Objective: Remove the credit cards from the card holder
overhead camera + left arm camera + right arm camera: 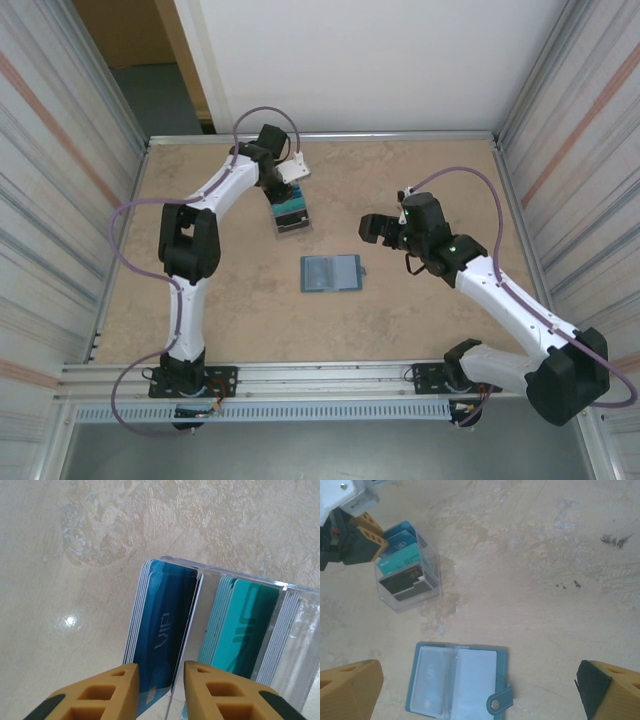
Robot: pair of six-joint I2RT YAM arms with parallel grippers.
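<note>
**Cards on edge in a clear box, card holder open mid-desk**

In the top view the card holder (330,272) lies open and flat at the centre of the desk (430,330). Its pale pocket panels face up and its snap tab is at the right edge. The left pocket has a card in it.

Up and left of it, apart, sits a clear box (292,225). The credit cards (160,625) stand on edge there in 3 compartments: dark blue "VIP" cards, teal cards, and a stack with a black face.

The left pincer (161,690) hangs over the box's blue end. Its 2 orange fingers are a little apart and pinch nothing. The blue stack's corner and the clear divider beside it show in the gap.

The right pincer (480,682) is spread wide, right of centre in the top view. In its wrist view the card holder lies at bottom centre.

Dark specks (615,540) mark the desk at that view's upper right. Corrugated walls (50,150) close both sides, and a metal rail (330,375) crosses the bottom.
</note>
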